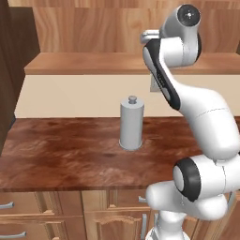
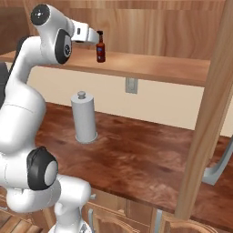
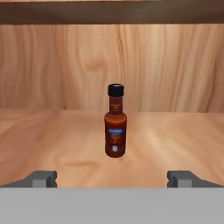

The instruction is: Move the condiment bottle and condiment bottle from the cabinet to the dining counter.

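A condiment bottle [image 3: 116,127], dark red with a black cap, is seen standing upright on the cabinet shelf [image 2: 150,66], fairly near its front edge. The gripper [image 3: 113,178] is held level before it with fingers spread wide, grasping nothing. A grey paper towel holder [image 1: 131,123] stands on the counter [image 1: 56,154] below.

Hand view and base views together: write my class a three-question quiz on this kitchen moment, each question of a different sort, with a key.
1. True or false: the sauce bottle stands upright on the cabinet shelf.
2. The pincer is: A open, B shut on the bottle.
3. What grey thing stands on the counter?

Key: 1 true. 2 A; its fingertips sit wide apart, short of the bottle. 3 the paper towel holder.
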